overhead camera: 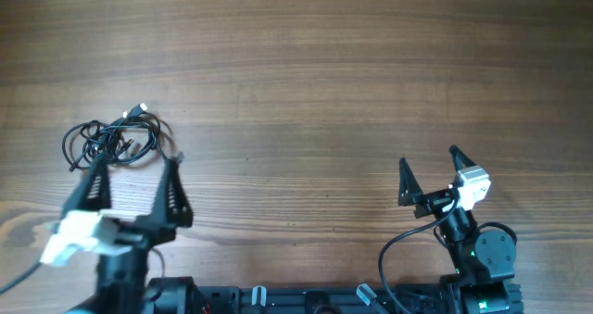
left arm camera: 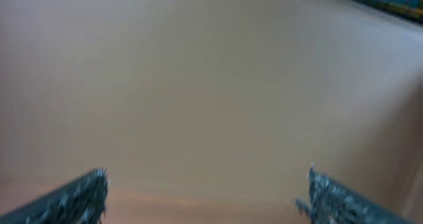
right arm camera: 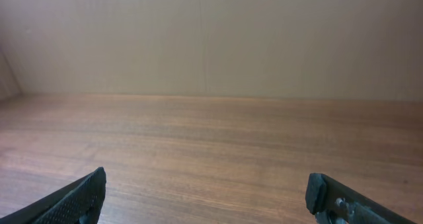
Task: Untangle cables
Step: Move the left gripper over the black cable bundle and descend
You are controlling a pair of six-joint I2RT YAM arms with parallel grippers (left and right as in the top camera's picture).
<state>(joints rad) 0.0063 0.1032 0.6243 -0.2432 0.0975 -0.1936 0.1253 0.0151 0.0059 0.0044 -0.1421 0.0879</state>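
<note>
The cables (overhead camera: 116, 140) lie as a knotted bundle of thin black cords at the left of the wooden table (overhead camera: 315, 73), one silver-tipped plug poking out at its top. My left gripper (overhead camera: 132, 168) hovers open in front of the bundle, its fingertips high above the table, nothing between them. In the left wrist view the picture is blurred and only my two spread fingertips (left arm camera: 79, 197) show; the cables are out of view there. My right gripper (overhead camera: 431, 166) stands open at the right, far from the cables, with bare wood between its fingers (right arm camera: 73, 201).
Both arm bases and their thick black wires (overhead camera: 394, 249) sit along the table's near edge. A plain wall (right arm camera: 211, 39) rises behind the far side of the table in the right wrist view.
</note>
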